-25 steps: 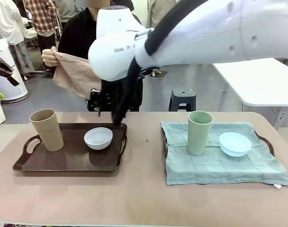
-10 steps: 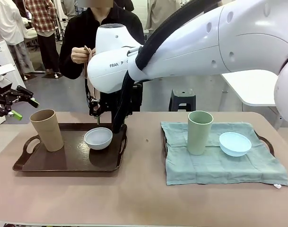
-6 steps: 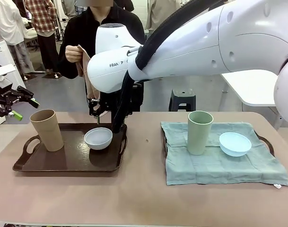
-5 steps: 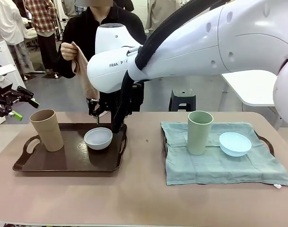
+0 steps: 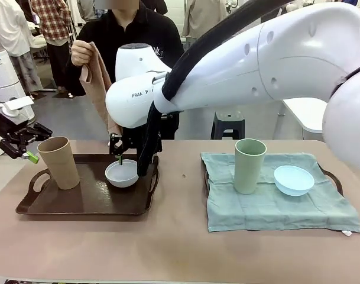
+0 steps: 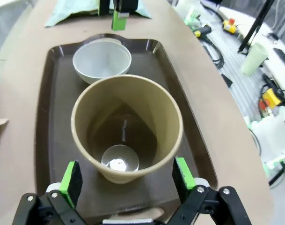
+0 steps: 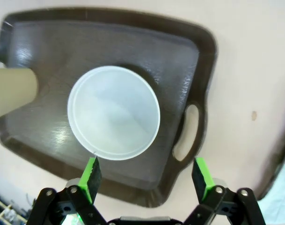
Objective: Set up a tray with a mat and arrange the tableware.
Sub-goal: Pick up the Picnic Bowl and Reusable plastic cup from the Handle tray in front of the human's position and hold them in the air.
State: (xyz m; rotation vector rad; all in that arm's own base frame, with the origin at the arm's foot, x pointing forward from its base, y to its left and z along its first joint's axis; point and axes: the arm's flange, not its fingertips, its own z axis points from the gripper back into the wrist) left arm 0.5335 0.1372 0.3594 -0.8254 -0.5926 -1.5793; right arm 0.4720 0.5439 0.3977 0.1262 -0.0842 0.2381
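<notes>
A tan tumbler [image 5: 58, 163] and a white bowl [image 5: 122, 173] stand on a bare brown tray [image 5: 79, 201] at the left. My right gripper [image 5: 123, 155] reaches across and hangs open just above the bowl [image 7: 114, 112], its fingers [image 7: 91, 172] spread near the rim. My left gripper [image 5: 38, 144] is open beside the tan tumbler [image 6: 127, 126], its pads [image 6: 71, 177] on either side of the cup, apart from it. A pale green tumbler [image 5: 249, 165] and a light blue bowl [image 5: 294, 180] sit on a green mat [image 5: 274, 204]. The person holds up a tan cloth [image 5: 98, 80].
The green mat covers a second tray whose handle [image 5: 334, 177] shows at the right. The big white right arm [image 5: 239, 65] spans the middle of the table. A black stool [image 5: 228, 124] and a white table [image 5: 307, 112] stand beyond the far edge.
My right gripper has dropped closer to the white bowl. My left gripper has come in toward the tan tumbler. The person has raised the tan cloth.
</notes>
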